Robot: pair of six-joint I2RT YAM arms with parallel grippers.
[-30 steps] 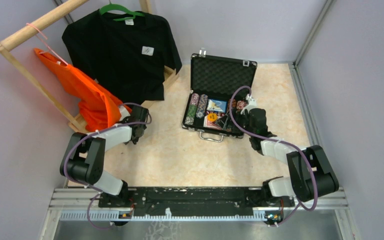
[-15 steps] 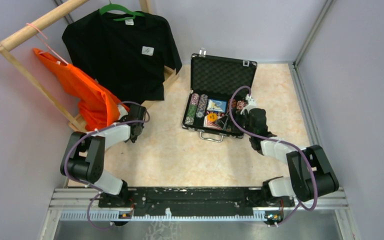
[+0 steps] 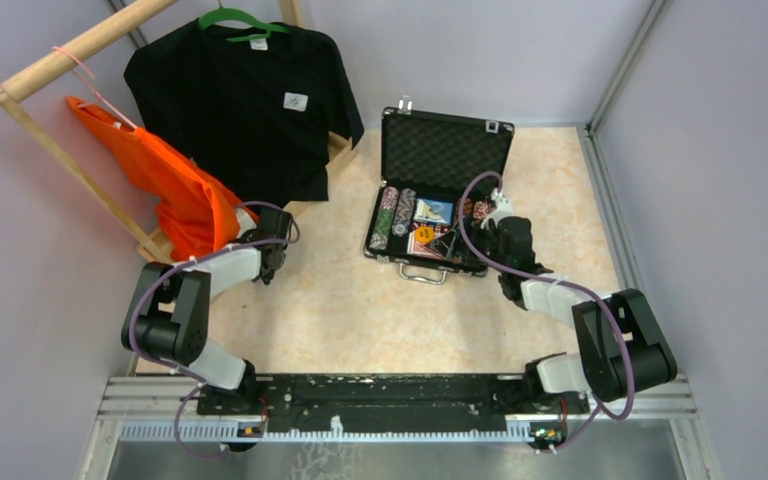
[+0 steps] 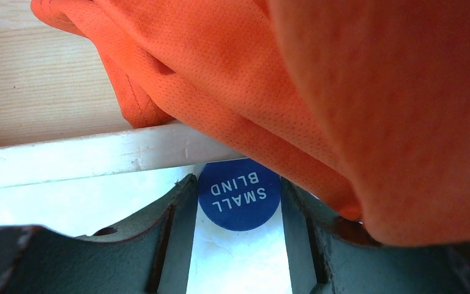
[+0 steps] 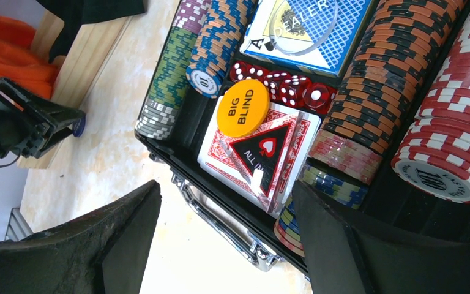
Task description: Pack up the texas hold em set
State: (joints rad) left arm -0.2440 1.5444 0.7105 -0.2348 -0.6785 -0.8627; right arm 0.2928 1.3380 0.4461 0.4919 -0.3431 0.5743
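From above, the black case [image 3: 447,150] lies open toward the back of the table, foam-lined lid upright. The left gripper [image 3: 272,262] reaches down at the foot of the wooden rack [image 3: 70,50], beside the orange shirt [image 3: 175,195]. The right gripper [image 3: 500,232] hangs over the case's front right corner. The left wrist view shows the fingers [image 4: 174,211] closed on the rim of a blue "SMALL BLIND" token [image 4: 239,195] that stands tilted between them, partly behind the orange fabric. They touch its edges, but whether they hold it firmly I cannot tell. In the right wrist view the jaws stand wide apart and hold nothing. Below them the case holds rows of striped chips [image 5: 379,79], red dice [image 5: 281,86], an orange "BIG BLIND" token [image 5: 243,108] and a triangular "ALL IN" token [image 5: 263,150] on red-backed cards [image 5: 220,159].
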